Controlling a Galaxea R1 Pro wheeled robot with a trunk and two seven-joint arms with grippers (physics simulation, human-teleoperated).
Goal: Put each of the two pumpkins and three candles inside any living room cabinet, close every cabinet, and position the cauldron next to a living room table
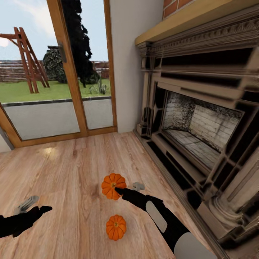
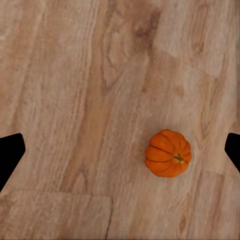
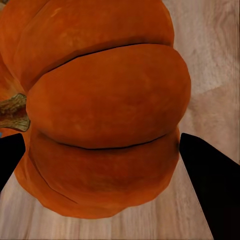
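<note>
The right gripper [image 1: 119,190], jaws apart around the farther pumpkin [image 1: 112,186], should squeeze its firm, light, ribbed flanks; the left gripper [image 1: 42,209] hangs open.

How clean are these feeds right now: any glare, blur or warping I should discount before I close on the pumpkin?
Head view: the fireplace looks stretched and slanted toward the frame edge, and a pale glare patch sits on the floor near the glass door. Right wrist view: the far pumpkin sits very close, ribs sharp. Left wrist view: soft, even light, wood grain slightly smeared.
</note>
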